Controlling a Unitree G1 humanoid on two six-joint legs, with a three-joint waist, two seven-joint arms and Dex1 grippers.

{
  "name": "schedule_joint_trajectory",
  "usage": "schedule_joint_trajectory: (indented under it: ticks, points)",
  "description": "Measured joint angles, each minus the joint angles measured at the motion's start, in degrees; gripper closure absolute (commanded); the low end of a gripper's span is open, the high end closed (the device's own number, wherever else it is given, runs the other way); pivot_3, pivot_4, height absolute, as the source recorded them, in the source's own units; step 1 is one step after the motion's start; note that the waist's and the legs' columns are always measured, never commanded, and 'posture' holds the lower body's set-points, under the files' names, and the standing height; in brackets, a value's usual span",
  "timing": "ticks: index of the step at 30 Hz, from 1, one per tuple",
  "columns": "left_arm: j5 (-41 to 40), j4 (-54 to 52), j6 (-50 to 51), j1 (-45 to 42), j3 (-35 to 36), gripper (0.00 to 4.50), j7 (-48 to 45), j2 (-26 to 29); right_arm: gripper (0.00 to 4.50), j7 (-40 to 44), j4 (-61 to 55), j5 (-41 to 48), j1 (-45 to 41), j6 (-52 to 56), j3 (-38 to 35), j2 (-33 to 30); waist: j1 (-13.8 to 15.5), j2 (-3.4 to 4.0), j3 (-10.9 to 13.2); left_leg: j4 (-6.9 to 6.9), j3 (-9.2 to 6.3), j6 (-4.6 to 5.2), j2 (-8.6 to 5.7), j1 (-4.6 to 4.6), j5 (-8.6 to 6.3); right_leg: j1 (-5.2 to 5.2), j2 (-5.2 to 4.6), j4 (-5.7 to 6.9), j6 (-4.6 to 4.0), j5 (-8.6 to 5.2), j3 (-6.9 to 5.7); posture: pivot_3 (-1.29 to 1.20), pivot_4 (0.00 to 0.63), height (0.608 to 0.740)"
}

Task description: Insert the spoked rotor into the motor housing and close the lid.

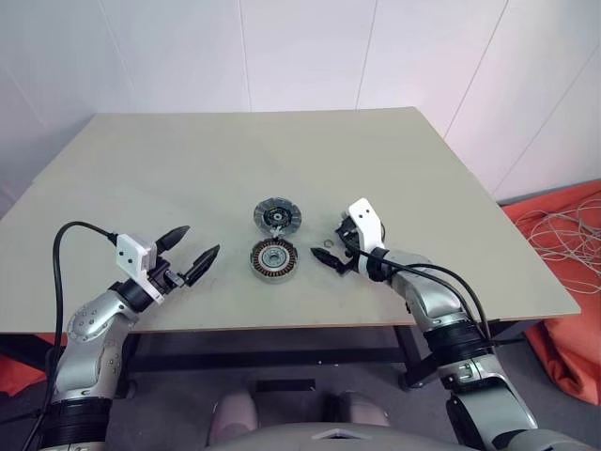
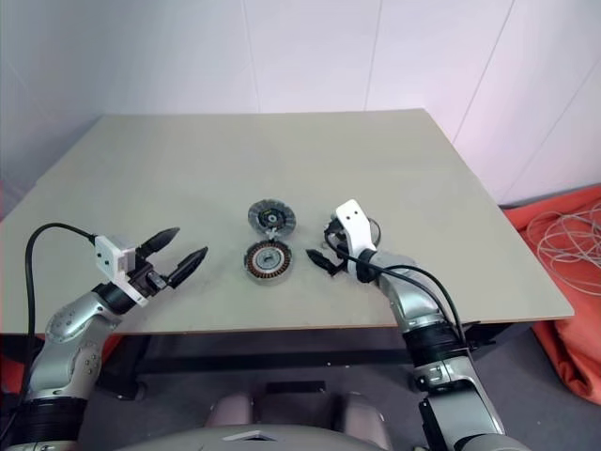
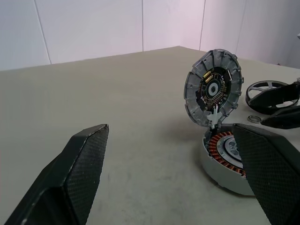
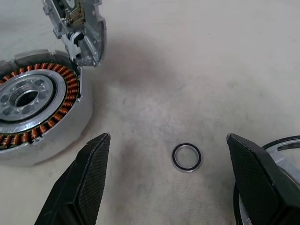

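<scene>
The motor housing (image 1: pixel 273 260) is seen lying near the front middle of the bench (image 1: pixel 188 169), its copper windings exposed, and the lid (image 1: pixel 278 216) is propped up at the housing's far edge, apparently hinged to it. The spoked rotor (image 3: pixel 267 91) is seen on the bench to the right of the housing, largely hidden behind the right gripper (image 1: pixel 329 259), whose jaws are spread apart and empty, lowered close over a small metal ring (image 4: pixel 186 157) that lies between housing and rotor. The left gripper (image 1: pixel 195 252) is held level to the left of the housing, its jaws likewise apart with nothing between them. The step in hand is judged to be the pickup of the rotor. It would best be taken by its rim, with the small ring left undisturbed, then carried flat over the silver hub and lowered squarely, so that the open lid is not knocked. The bench top is a plain beige, matte sheet; white panelled walls are seen behind it, and orange fabric (image 1: pixel 573 282) with loose cable (image 1: pixel 563 230) lies on the floor at the right.
</scene>
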Motion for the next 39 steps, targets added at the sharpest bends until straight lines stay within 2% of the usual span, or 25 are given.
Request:
schedule_joint_trajectory:
  ticks: [32, 35, 39]
  points:
    - [0.44, 1.63, -0.42, -1.78, -0.10, 0.00, -0.97, -0.01, 0.02, -1.48, 0.22, -1.26, 0.34, 1.73, 2.03, 1.02, -0.34, -0.05, -0.04, 0.00, -0.02, 0.00, 0.00, -0.11, 0.00, -0.11, 0.00, 0.00, 0.00, 0.00, 0.00, 0.00, 0.000, 0.740]
    - [0.46, 1.65, -0.49, -1.79, -0.12, 0.00, -0.97, -0.02, 0.59, -1.82, 0.70, -1.26, 0.10, 1.59, 1.95, 1.02, -0.35, -0.05, -0.04, 0.00, -0.02, 0.00, 0.00, -0.10, 0.00, -0.10, 0.00, 0.00, 0.00, 0.00, 0.00, 0.00, 0.000, 0.740]
    - [0.47, 1.66, -0.54, -1.79, -0.14, 0.00, -0.97, -0.02, 1.99, -2.53, 1.53, -1.26, -0.13, 1.49, 0.92, 1.00, -0.34, -0.05, -0.04, 0.00, -0.02, 0.00, 0.00, -0.09, 0.00, -0.10, 0.00, 0.00, 0.00, 0.00, 0.00, 0.00, 0.000, 0.740]
